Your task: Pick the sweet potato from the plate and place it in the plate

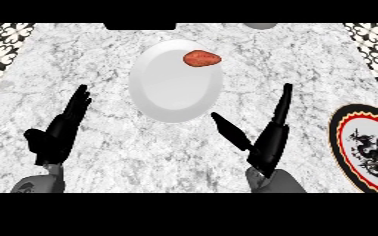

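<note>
A reddish-brown sweet potato [202, 58] lies near the far right rim of a plain white plate [171, 87] in the middle of the counter. A second plate [341, 130], white with a black, red and yellow patterned rim, is cut off by the right edge. My right hand [267, 142] stands open below and right of the white plate, fingers straight and pointing away, thumb spread toward the plate. My left hand [59, 130] rests open at the lower left, fingers up. Neither hand touches anything.
The counter [88, 65] is grey-white marble. A dark shape [140, 26] and a grey rounded object [260, 25] sit at the far edge. Black-and-white patterned tiles [15, 40] show at the far corners.
</note>
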